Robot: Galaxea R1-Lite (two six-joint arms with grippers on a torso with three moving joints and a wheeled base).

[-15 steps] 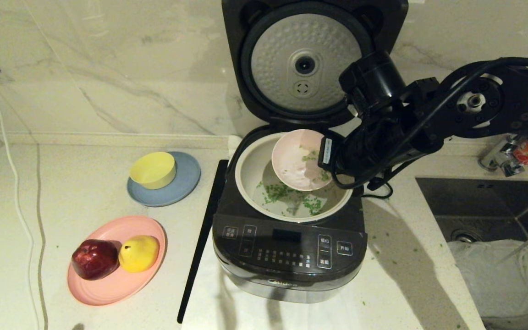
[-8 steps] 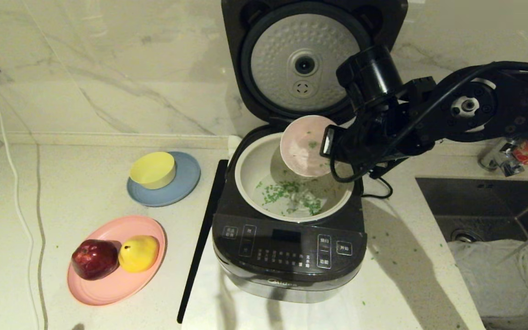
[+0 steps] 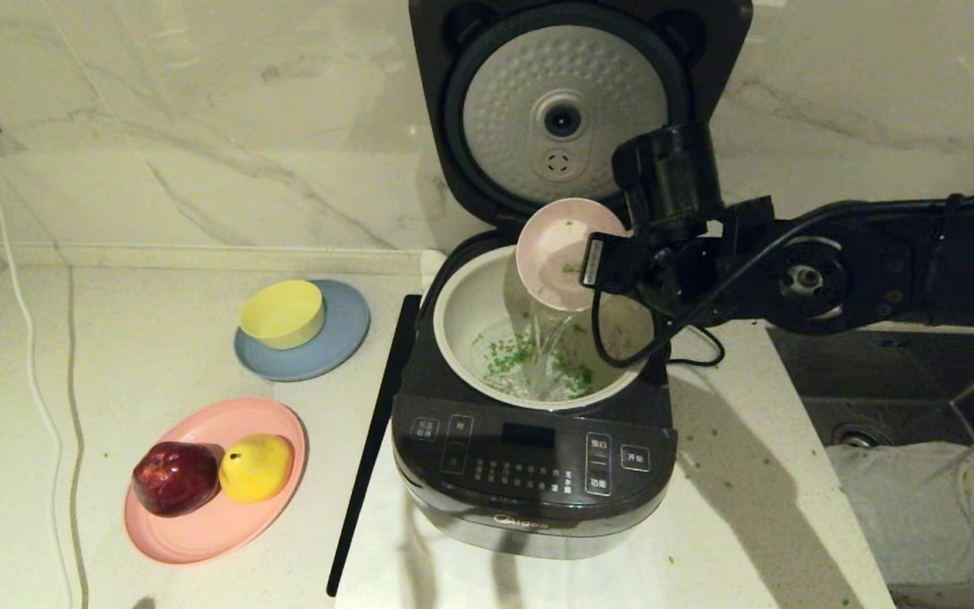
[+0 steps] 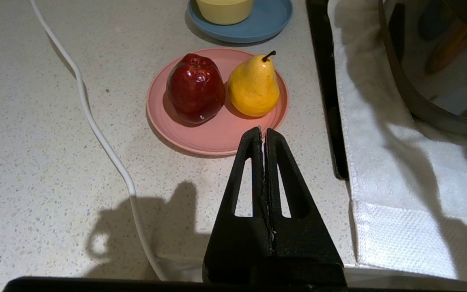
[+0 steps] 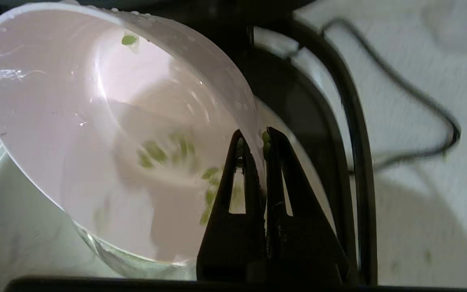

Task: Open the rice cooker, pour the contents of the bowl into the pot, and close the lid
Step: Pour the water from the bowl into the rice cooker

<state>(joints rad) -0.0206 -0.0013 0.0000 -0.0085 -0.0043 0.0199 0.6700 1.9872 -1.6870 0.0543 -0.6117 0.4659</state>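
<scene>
Tipping steeply over the open rice cooker [image 3: 533,440], the smooth pale pink bowl [image 3: 556,254] is pinched at its rim by the right hand [image 5: 253,140], whose two black fingers are closed tight on the thin wall. The round bowl hangs above the far right part of the pot [image 3: 463,304], its mouth turned toward the front edge of the surface [image 3: 115,355]. A clear stream of water runs from its lower lip into the pot. A few wet green bits, the contents [image 3: 508,359], cling inside the bowl; most lie scattered on the floor of the cream-white pot. The lid [image 3: 576,110] stands upright behind, showing its dimpled silver disc. The glossy dark cooker sits on a white textured cloth [image 4: 403,194] toward the right edge of the speckled stone surface. The left hand [image 4: 263,132] hangs near the front edge, its fingers pressed together and holding nothing. Beyond it a flat pink plate [image 4: 217,138] carries a shiny red apple [image 4: 195,87] and a yellow pear [image 4: 253,85], and a blue plate [image 3: 331,347] holds a small yellow bowl [image 3: 281,313].
</scene>
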